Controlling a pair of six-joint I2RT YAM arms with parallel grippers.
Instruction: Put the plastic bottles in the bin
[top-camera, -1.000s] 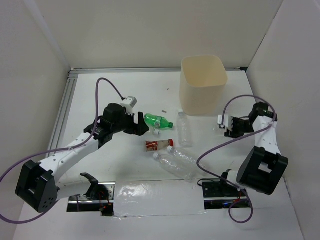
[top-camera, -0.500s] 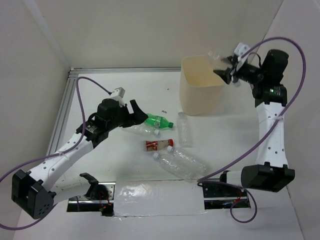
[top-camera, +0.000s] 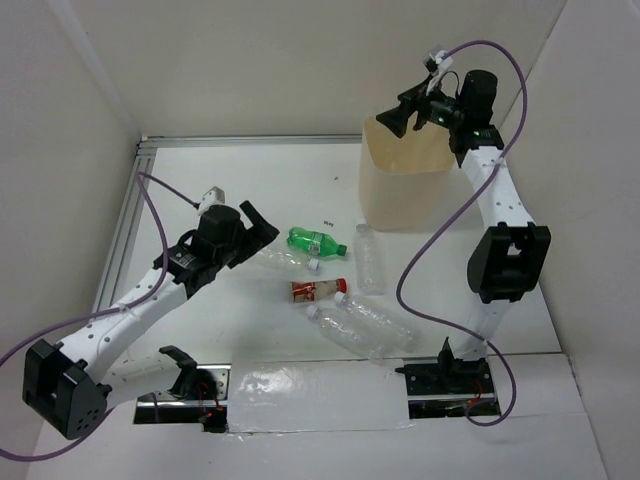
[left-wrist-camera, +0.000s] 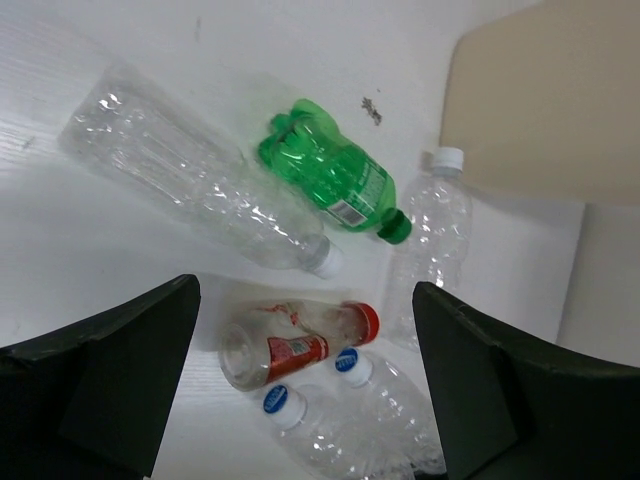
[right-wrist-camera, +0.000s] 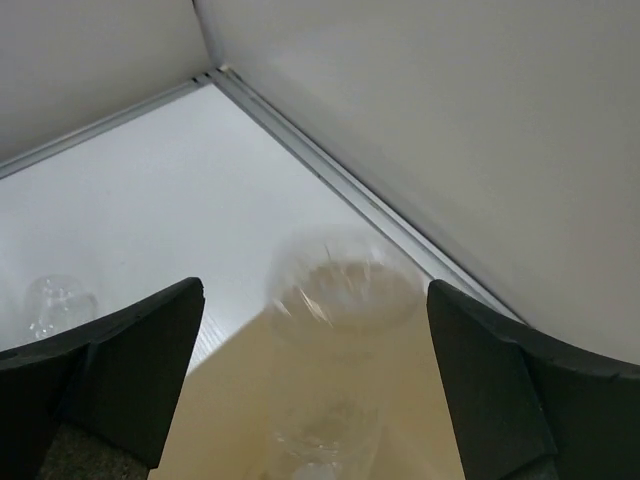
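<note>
The beige bin (top-camera: 405, 185) stands at the back right. My right gripper (top-camera: 393, 118) hovers over its rim, open. In the right wrist view a blurred clear bottle (right-wrist-camera: 340, 330) hangs free between the wide jaws of the right gripper (right-wrist-camera: 315, 295), over the bin's inside (right-wrist-camera: 220, 420). My left gripper (top-camera: 262, 222) is open and empty above the table. Below the left gripper (left-wrist-camera: 305, 300) lie a clear bottle (left-wrist-camera: 190, 170), the green bottle (left-wrist-camera: 330, 180), the red-labelled bottle (left-wrist-camera: 290, 345), another clear bottle (left-wrist-camera: 430, 235) and two clear bottles with blue-marked caps (left-wrist-camera: 350, 420).
Bottles lie loose mid-table: green (top-camera: 315, 242), red-labelled (top-camera: 318, 290), slim clear (top-camera: 369, 258), large clear (top-camera: 360, 325). A metal rail (top-camera: 135, 200) runs along the left and back edges. White walls close in on three sides.
My right arm swung up from the table to above the bin with a clear bottle, then opened; the bottle is loose. My left gripper drew back left, uncovering a clear bottle.
</note>
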